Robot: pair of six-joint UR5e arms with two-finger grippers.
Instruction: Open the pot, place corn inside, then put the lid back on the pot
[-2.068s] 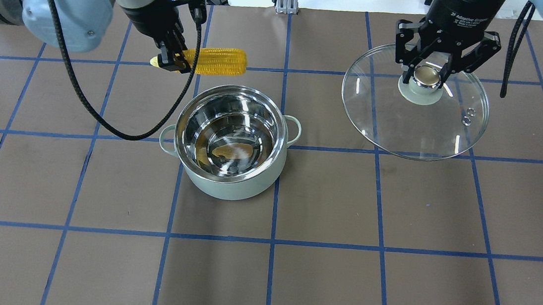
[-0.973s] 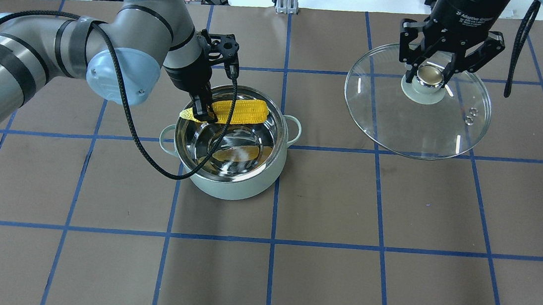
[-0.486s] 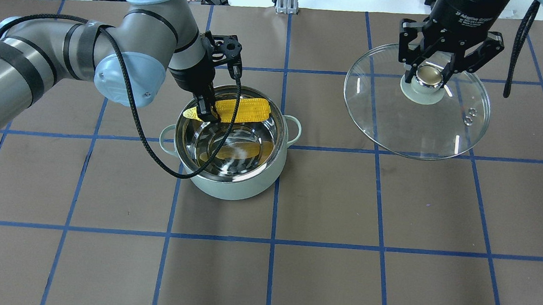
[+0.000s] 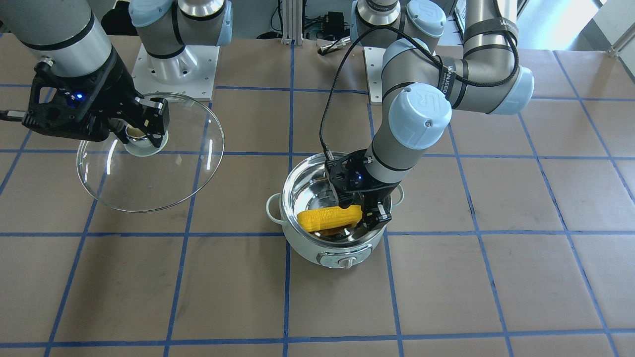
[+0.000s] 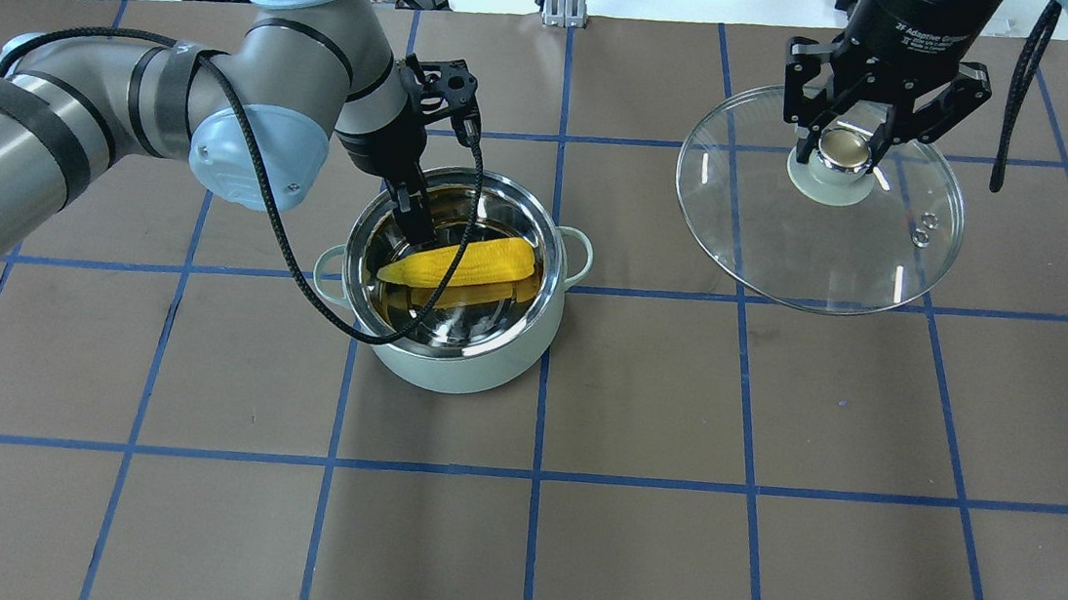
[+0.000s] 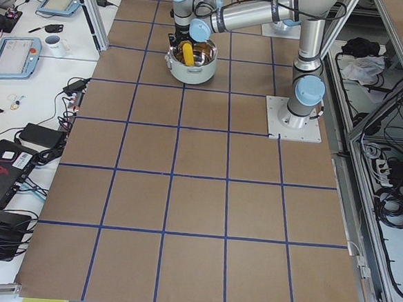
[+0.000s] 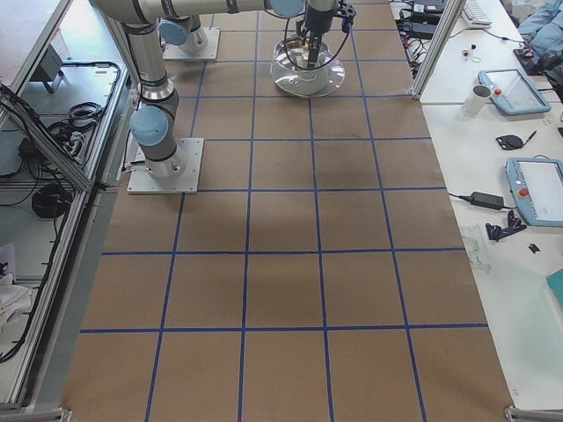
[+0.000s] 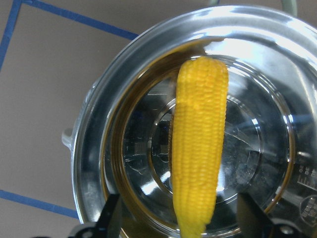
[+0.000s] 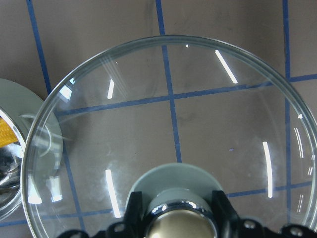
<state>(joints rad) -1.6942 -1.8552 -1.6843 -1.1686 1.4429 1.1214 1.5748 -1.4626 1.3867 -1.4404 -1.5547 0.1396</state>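
The mint-green pot (image 5: 449, 370) stands open mid-table, also in the front view (image 4: 307, 248) and the left wrist view (image 8: 94, 148). The yellow corn (image 5: 459, 263) lies inside it across the steel bottom (image 4: 330, 218) (image 8: 198, 148). My left gripper (image 5: 409, 219) (image 4: 364, 210) hovers just over the pot's left rim, jaws open on either side of the corn's pointed tip, not gripping it. My right gripper (image 5: 842, 148) (image 4: 144, 131) is shut on the knob of the glass lid (image 5: 794, 247) (image 4: 149, 178) (image 9: 173, 99), holding it above the table to the pot's right.
The brown table (image 5: 667, 548) has a blue tape grid. The left arm's black cable (image 5: 302, 268) hangs over the pot's left side. The robot bases (image 4: 173, 64) stand at the table's back edge. Operator desks with tablets (image 7: 519, 88) line the far side.
The left gripper carried the corn over the pot, lowered it, and has now opened; the corn has dropped from the far rim to lie inside. The right gripper and lid have not moved.
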